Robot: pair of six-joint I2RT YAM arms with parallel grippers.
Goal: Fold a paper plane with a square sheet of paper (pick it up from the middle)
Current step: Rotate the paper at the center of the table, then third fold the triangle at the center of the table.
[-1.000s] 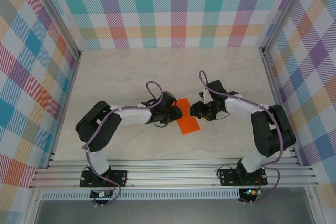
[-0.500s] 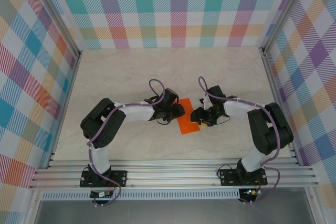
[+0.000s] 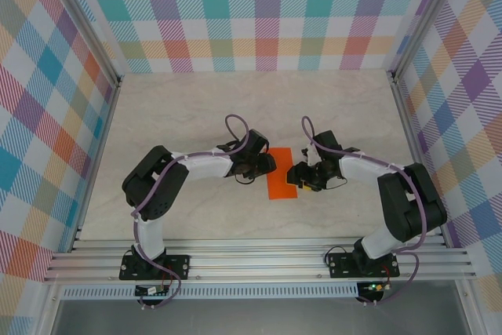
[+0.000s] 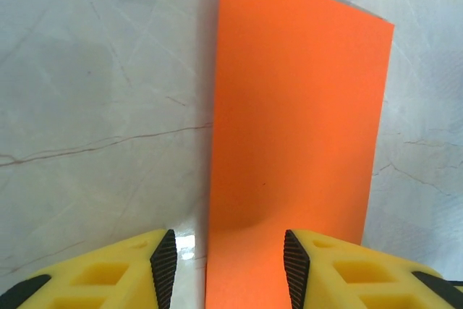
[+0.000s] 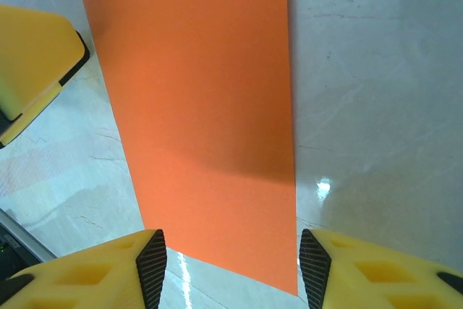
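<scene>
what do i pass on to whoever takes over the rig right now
Left gripper: open, jaws straddling one long edge of the paper, not gripping.
Right gripper: open, jaws spanning the paper's short end, not gripping.
Paper: flat on the table, between the two grippers.
Done: it's a narrow rectangle, so probably folded in half once.
Left: nose and wing folds; no plane shape yet.

Left gripper [image 3: 270, 165], right gripper [image 3: 292, 176] nearer paper [image 3: 281, 184]
</scene>
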